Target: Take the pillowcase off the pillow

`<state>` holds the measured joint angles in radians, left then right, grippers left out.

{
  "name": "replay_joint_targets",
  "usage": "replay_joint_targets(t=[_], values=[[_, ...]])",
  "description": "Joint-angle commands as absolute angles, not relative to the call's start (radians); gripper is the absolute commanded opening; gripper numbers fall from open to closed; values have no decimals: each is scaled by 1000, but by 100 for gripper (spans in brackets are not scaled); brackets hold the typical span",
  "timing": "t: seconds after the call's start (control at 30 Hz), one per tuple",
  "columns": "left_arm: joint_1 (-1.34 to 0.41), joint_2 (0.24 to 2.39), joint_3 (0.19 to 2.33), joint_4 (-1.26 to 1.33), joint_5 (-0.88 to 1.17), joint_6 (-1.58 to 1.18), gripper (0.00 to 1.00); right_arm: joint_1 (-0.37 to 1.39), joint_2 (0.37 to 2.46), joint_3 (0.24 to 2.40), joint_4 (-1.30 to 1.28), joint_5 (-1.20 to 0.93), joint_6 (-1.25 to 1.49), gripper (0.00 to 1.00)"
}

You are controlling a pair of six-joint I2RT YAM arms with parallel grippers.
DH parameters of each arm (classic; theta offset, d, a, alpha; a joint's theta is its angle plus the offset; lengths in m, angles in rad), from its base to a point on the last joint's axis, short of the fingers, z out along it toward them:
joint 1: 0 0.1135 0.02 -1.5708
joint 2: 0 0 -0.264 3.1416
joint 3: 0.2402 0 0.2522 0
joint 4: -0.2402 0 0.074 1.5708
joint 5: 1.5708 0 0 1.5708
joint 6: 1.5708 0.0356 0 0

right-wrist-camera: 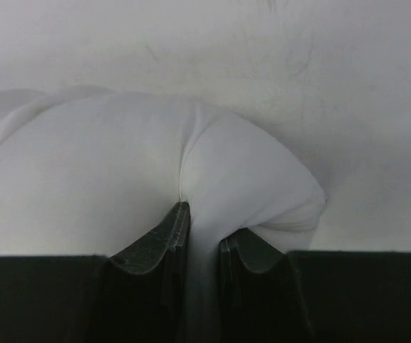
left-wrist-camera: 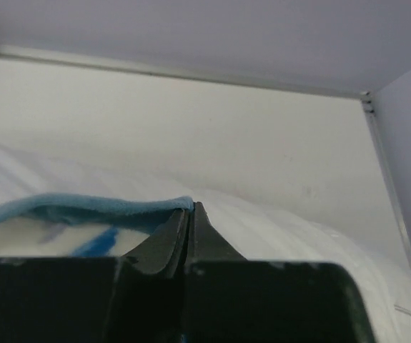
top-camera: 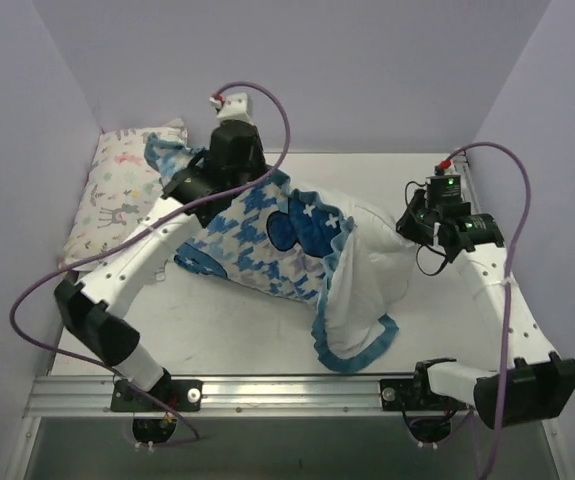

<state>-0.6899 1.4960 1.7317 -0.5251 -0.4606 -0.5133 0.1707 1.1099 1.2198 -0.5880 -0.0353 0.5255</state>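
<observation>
We see the pillowcase [top-camera: 257,240] lying across the middle of the desk [top-camera: 227,325], its blue-and-white houndstooth face and dark blue bear turned up. The pillow [top-camera: 387,255] is still partly inside it. The pillow's plain white right end bulges out of the open mouth of the cover. There a flap of the pillowcase is folded back toward the near edge, showing its white reverse and blue ruffled trim [top-camera: 362,352].

The left claw [left-wrist-camera: 191,209] sits at the middle of the pillowcase's far edge. In the left wrist view its two fingers are pressed together with almost no gap. The blue trim runs in from the left and ends right at their tips, so we read it as pinched there. White cloth swells just beyond and to the right of the tips, but we cannot tell whether it is pillow or lining.

The right claw [right-wrist-camera: 202,227] is at the right end, against the bare corner of the pillow. In its own view the fingers are clamped on a fold of the white stuffing cover, which puckers into a crease between them and bulges on both sides. No blue trim shows in that view.

A smaller pillow with pastel animal prints [top-camera: 117,200] lies in the far left corner, just beside the pillowcase's ruffle.
</observation>
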Motion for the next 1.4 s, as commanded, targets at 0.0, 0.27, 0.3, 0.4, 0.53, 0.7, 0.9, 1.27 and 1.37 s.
replay_joint_targets(t=[0.0,0.27,0.3,0.4,0.53,0.7,0.9,1.27,1.37], values=[[-635,1682,1798,-523,-233,-537,0,135,1247,1145,-434,-70,531,4],[-627,1858,1911,-489,-141,-497,4,46,1359,1147,-350,-152,543,76],[-630,1852,1911,-477,-135,-491,10,38,1338,1157,-351,-152,542,81],[-632,1824,1913,-446,-120,-473,46,15,1299,1212,-374,-138,540,93],[-634,1767,1911,-434,-112,-453,73,-24,1246,1239,-382,-132,549,100],[-664,1680,1835,-402,-130,-440,82,-70,1189,1243,-390,-146,572,100],[-745,1560,1737,-350,-155,-436,84,-106,1167,1230,-388,-178,595,100],[-1052,1526,1379,-190,-301,-497,89,-103,1051,970,-307,-262,572,100],[-1071,1615,1384,-131,-278,-520,91,-103,1066,858,-214,-316,589,100]])
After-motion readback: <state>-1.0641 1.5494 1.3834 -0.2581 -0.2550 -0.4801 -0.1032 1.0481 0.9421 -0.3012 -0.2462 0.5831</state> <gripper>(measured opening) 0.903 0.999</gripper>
